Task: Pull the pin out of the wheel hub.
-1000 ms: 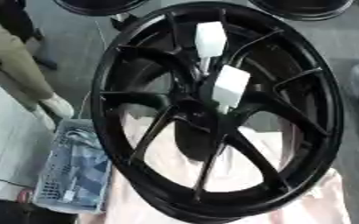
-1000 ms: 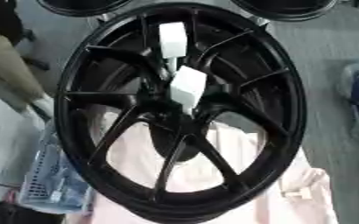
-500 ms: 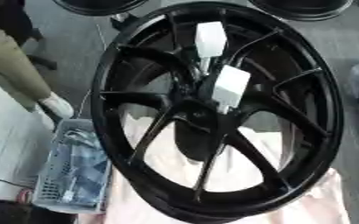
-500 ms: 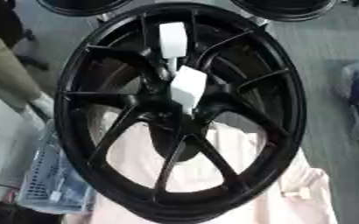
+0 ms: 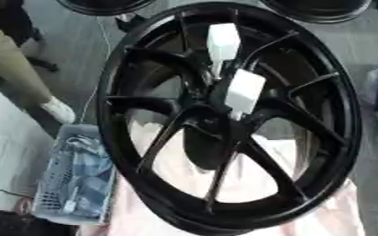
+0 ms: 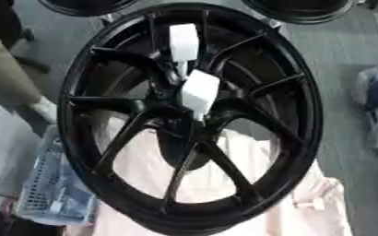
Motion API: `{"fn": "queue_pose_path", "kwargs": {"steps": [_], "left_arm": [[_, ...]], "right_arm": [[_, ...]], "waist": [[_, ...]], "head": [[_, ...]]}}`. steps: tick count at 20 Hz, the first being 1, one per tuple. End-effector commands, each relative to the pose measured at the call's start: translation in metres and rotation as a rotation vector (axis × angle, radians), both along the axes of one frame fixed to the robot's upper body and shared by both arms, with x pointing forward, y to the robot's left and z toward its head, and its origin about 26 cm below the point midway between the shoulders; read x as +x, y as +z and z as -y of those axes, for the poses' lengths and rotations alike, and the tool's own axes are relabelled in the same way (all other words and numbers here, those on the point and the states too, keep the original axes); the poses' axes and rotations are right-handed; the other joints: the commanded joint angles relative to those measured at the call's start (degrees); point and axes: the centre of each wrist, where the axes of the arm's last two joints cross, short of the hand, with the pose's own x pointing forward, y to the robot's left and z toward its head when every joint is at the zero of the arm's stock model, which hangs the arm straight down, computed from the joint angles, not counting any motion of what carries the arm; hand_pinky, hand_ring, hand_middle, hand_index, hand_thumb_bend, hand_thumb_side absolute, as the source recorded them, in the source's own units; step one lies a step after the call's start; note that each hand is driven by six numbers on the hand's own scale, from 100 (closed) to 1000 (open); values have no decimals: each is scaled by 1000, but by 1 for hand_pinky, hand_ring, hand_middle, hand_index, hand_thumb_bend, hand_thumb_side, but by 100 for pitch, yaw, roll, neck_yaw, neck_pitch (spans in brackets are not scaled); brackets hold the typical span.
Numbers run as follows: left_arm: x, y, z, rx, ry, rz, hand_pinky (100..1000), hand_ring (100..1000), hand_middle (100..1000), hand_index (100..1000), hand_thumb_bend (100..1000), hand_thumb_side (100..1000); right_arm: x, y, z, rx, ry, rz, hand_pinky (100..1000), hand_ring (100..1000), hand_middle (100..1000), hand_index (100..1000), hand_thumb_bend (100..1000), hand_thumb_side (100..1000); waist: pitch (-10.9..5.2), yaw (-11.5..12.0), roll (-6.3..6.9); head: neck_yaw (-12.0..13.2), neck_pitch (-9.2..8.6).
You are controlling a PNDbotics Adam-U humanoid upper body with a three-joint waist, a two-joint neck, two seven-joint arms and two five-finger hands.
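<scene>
A large black multi-spoke alloy wheel (image 5: 224, 115) fills the frame centre, resting on pale pink cloth (image 5: 305, 216). At its hub, just above frame centre, a white block-shaped pin head (image 5: 245, 88) is seated; a second white block (image 5: 223, 40) lies higher, toward the upper rim, apparently joined by a thin stem. Neither hand is visible, so finger posture cannot be reported. The pin is judged light, rigid and smooth-sided; opposite flat faces of the hub block should be pinched. A grey mesh basket (image 5: 71, 179) sits lower left.
</scene>
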Motion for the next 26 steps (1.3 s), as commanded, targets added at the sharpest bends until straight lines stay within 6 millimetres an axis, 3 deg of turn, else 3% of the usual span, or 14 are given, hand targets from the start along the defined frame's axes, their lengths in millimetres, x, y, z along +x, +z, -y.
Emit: {"fn": "queue_pose_path", "kwargs": {"steps": [1, 6, 7, 10, 16, 26], "left_arm": [[-3, 9, -1, 30, 1, 26, 724, 651, 521, 698, 100, 684], [-3, 10, 0, 36, -4, 29, 723, 651, 521, 698, 100, 684], [-3, 10, 0, 37, -6, 29, 723, 651, 521, 698, 100, 684], [-2, 11, 1, 41, -12, 29, 723, 651, 521, 698, 100, 684], [-2, 14, 4, 50, -28, 35, 722, 651, 521, 698, 100, 684], [-1, 15, 6, 57, -47, 33, 722, 651, 521, 697, 100, 687]], "right_arm": [[-4, 27, -5, -197, 22, -5, 735, 826, 784, 807, 100, 221], [-4, 48, -12, -429, 62, -45, 772, 837, 792, 829, 115, 216], [-4, 51, -13, -471, 70, -53, 783, 841, 794, 836, 169, 201], [-3, 56, -18, -591, 104, -64, 798, 846, 799, 845, 192, 210], [-1, 62, -30, -761, 190, -59, 814, 850, 802, 853, 260, 219], [4, 58, -46, -895, 337, -107, 815, 851, 805, 854, 312, 249]], "waist": [[-116, 7, -7], [-100, 45, -32], [-93, 57, -39], [-69, 99, -59], [-30, 195, -93], [29, 309, -155]], "head": [[-16, -55], [-39, -95], [-48, -110], [-88, -156], [-185, -259], [-334, -329]]}}
